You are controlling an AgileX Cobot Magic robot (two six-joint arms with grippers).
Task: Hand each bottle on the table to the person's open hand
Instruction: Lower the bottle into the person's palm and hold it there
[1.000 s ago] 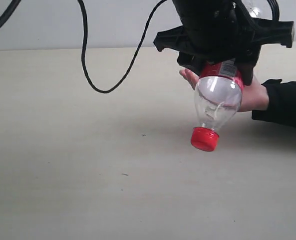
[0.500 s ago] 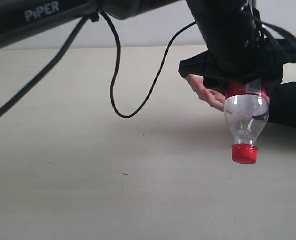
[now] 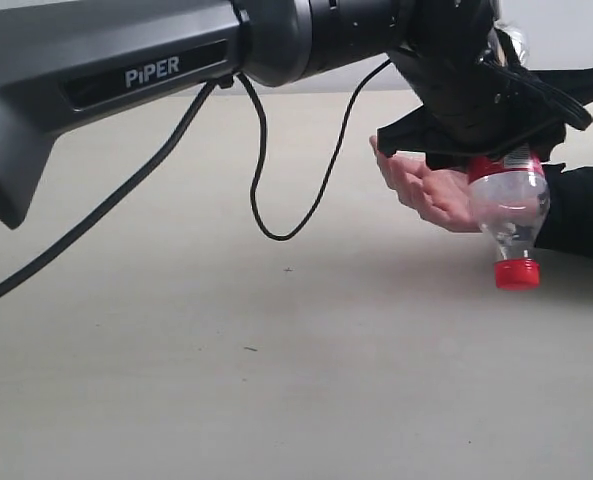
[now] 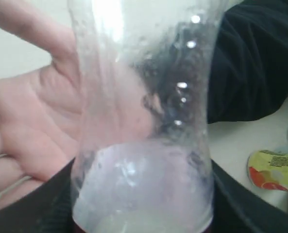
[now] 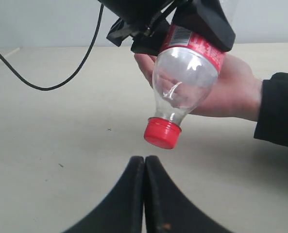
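A clear bottle (image 3: 511, 210) with a red label and red cap (image 3: 517, 273) hangs cap-down, gripped around its middle by my left gripper (image 3: 496, 150). It hangs in front of the wrist of the person's open hand (image 3: 431, 190), which is held palm-up above the table (image 3: 176, 380). The left wrist view is filled by the bottle (image 4: 144, 121), with the hand (image 4: 32, 126) behind it. In the right wrist view my right gripper (image 5: 144, 162) is shut and empty, well above the table, facing the bottle (image 5: 182, 82) and hand (image 5: 233, 90).
The person's black sleeve (image 3: 581, 215) lies along the right side. A black cable (image 3: 276, 190) hangs in a loop from the left arm (image 3: 126, 70) over the table. A yellow-labelled object (image 4: 275, 170) lies on the table past the sleeve.
My left arm has carried the bottle to the right and onward, from in front of the hand to in front of its wrist. The right gripper stays shut.
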